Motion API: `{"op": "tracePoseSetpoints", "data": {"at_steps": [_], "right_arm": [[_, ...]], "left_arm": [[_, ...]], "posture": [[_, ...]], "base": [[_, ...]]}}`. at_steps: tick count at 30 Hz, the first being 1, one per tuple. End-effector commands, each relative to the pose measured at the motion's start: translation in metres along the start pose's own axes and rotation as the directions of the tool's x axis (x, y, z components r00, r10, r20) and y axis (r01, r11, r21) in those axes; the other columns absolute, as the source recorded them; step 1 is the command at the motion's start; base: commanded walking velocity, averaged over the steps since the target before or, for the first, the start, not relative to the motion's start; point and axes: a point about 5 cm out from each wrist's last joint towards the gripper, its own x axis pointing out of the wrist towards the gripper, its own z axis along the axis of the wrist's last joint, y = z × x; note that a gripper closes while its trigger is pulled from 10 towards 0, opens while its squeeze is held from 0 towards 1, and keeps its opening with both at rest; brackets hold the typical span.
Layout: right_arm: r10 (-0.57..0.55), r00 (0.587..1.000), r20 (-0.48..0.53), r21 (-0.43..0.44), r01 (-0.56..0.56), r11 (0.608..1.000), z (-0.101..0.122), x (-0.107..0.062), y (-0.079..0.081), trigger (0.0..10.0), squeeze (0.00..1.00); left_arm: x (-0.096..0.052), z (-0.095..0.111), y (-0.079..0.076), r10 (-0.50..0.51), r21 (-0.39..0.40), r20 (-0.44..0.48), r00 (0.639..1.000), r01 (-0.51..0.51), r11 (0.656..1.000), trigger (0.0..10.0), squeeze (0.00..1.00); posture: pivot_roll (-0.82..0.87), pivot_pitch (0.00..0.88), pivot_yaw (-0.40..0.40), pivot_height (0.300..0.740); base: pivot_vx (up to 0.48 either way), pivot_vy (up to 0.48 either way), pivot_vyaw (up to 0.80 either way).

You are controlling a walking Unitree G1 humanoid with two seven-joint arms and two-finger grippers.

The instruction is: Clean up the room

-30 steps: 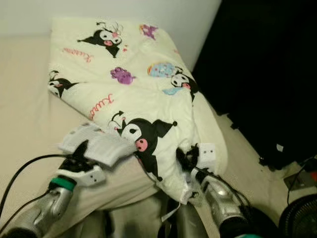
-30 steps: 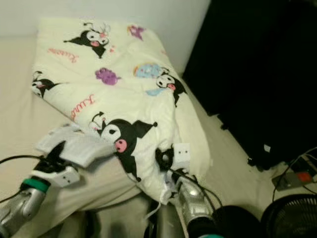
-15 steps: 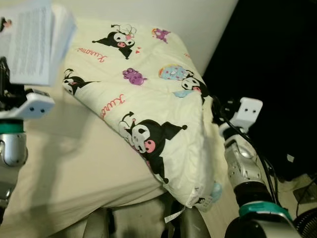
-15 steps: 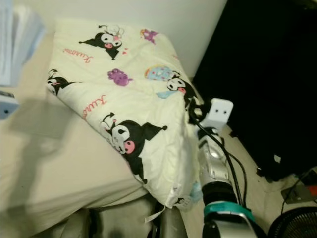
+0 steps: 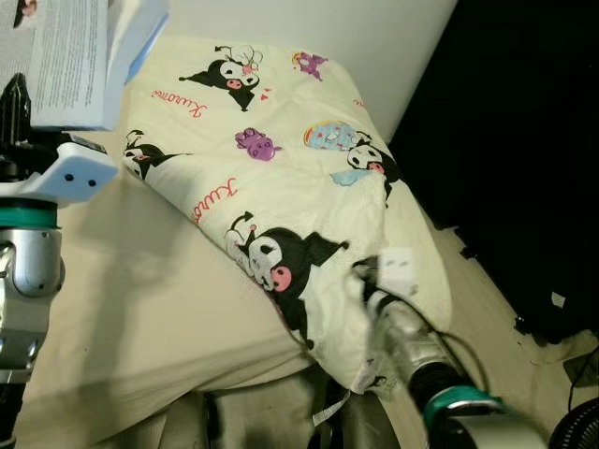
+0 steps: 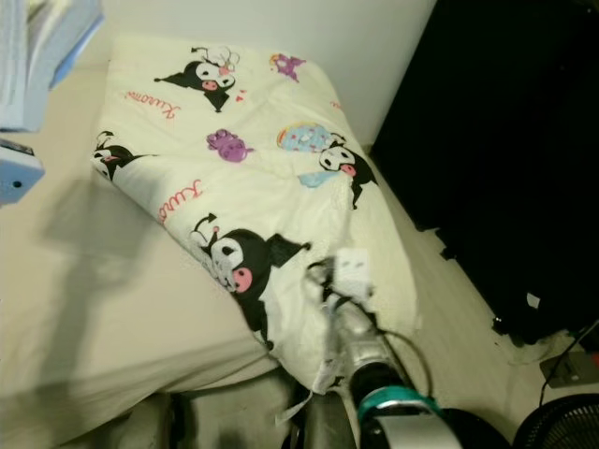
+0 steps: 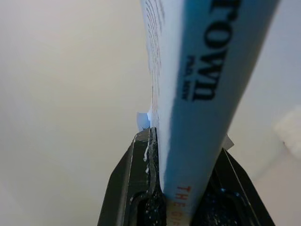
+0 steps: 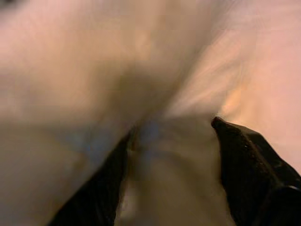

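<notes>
My left gripper [image 7: 181, 188] clamps a book [image 5: 70, 61] by its bottom edge, right gripper [image 8: 174, 155] spread against the blanket [image 5: 309, 206]; book may pivot loose.

We see the blanket [image 5: 290, 206] lying on the bed [image 5: 140, 309], the book [image 5: 70, 61] at ten o'clock and a fan [image 6: 562, 426] at four o'clock.

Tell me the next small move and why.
Probably close the right hand on the blanket: its open fingers are pressed into the fabric at the bed's near corner, while the left hand holds the book raised above the mattress.
</notes>
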Motion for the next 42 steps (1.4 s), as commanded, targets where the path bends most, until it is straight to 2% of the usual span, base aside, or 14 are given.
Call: {"op": "tracePoseSetpoints", "data": {"at_steps": [1,6,8,9,10,11,12,18,26,31,33,35,37,42], "right_arm": [[0.236,0.972,-0.017,0.065,-0.235,0.97,-0.006,-0.001,0.043,10.0,0.0],[0.499,0.866,0.029,0.138,-0.498,0.856,-0.001,-0.008,0.081,10.0,0.0],[0.821,0.561,0.107,0.148,-0.825,0.545,0.011,-0.039,0.104,10.0,0.0],[0.821,0.561,0.107,0.148,-0.825,0.545,0.011,-0.039,0.104,10.0,0.0],[0.903,0.413,0.122,0.146,-0.907,0.395,0.014,-0.058,0.111,10.0,0.0],[0.903,0.413,0.122,0.146,-0.907,0.395,0.014,-0.058,0.111,10.0,0.0],[0.947,0.293,0.135,0.145,-0.951,0.274,0.021,-0.079,0.104,10.0,0.0],[0.962,0.163,0.218,0.104,-0.984,0.143,0.066,-0.135,0.028,10.0,0.0],[0.975,0.199,0.095,0.045,-0.98,0.196,0.04,-0.163,0.002,10.0,0.0],[0.866,0.493,0.079,0.147,-0.865,0.479,0.019,-0.146,-0.045,10.0,0.0],[0.866,0.493,0.079,0.147,-0.865,0.479,0.019,-0.146,-0.045,10.0,0.0],[0.633,0.756,0.166,0.174,-0.654,0.736,0.025,-0.112,-0.077,10.0,0.0],[0.373,0.899,0.232,0.247,-0.425,0.871,0.03,-0.085,-0.094,10.0,0.0],[0.165,0.962,0.218,0.341,-0.233,0.911,0.026,-0.054,-0.084,10.0,0.0]], "left_arm": [[0.004,0.009,0.003,0.015,-0.019,0.025,1.0,-0.015,1.0,10.0,0.0],[0.007,0.01,0.004,0.018,-0.023,0.025,1.0,-0.017,1.0,10.0,0.0],[0.01,0.012,0.005,0.026,-0.025,0.029,0.999,-0.025,0.999,10.0,0.0],[0.01,0.012,0.005,0.026,-0.025,0.029,0.999,-0.025,0.999,10.0,0.0],[0.011,0.012,0.005,0.028,-0.025,0.03,0.999,-0.027,0.999,10.0,0.0],[0.011,0.012,0.005,0.028,-0.025,0.03,0.999,-0.027,0.999,10.0,0.0],[0.011,0.012,0.006,0.03,-0.024,0.03,0.999,-0.029,0.999,10.0,0.0],[0.009,0.009,0.005,0.028,-0.019,0.019,0.999,-0.028,0.999,10.0,0.0],[0.013,0.011,-0.001,0.018,-0.027,0.028,0.999,-0.017,0.999,10.0,0.0],[0.018,0.013,-0.003,0.022,-0.038,0.037,0.999,-0.02,0.999,10.0,0.0],[0.018,0.013,-0.003,0.022,-0.038,0.037,0.999,-0.02,0.999,10.0,0.0],[0.017,0.013,-0.004,0.022,-0.041,0.037,0.999,-0.021,0.999,10.0,0.0],[0.017,0.013,-0.004,0.023,-0.044,0.035,0.999,-0.021,0.999,10.0,0.0],[0.016,0.015,-0.008,0.02,-0.051,0.033,0.999,-0.018,0.999,10.0,0.0]], "posture": [[0.18,0.091,-0.022,0.587],[0.18,0.091,-0.022,0.587],[0.18,0.087,-0.031,0.587],[0.18,0.087,-0.031,0.587],[0.18,0.087,-0.031,0.587],[0.18,0.087,-0.031,0.587],[0.18,0.09,-0.034,0.587],[0.15,0.092,-0.041,0.587],[0.14,0.089,-0.032,0.587],[0.13,0.088,-0.027,0.587],[0.13,0.088,-0.027,0.587],[0.12,0.086,-0.026,0.587],[0.12,0.086,-0.026,0.587],[0.13,0.079,-0.026,0.587]], "base": [[0.0,0.0,0.0],[0.0,0.0,0.0],[0.0,0.0,0.0],[0.0,0.0,0.0],[0.0,0.0,0.0],[0.0,0.0,0.0],[0.0,0.0,0.0],[0.0,0.0,0.0],[0.0,0.0,0.0],[0.0,0.0,0.0],[0.0,0.0,0.0],[0.0,0.0,0.0],[0.0,0.0,0.0],[0.0,0.0,0.0]]}}
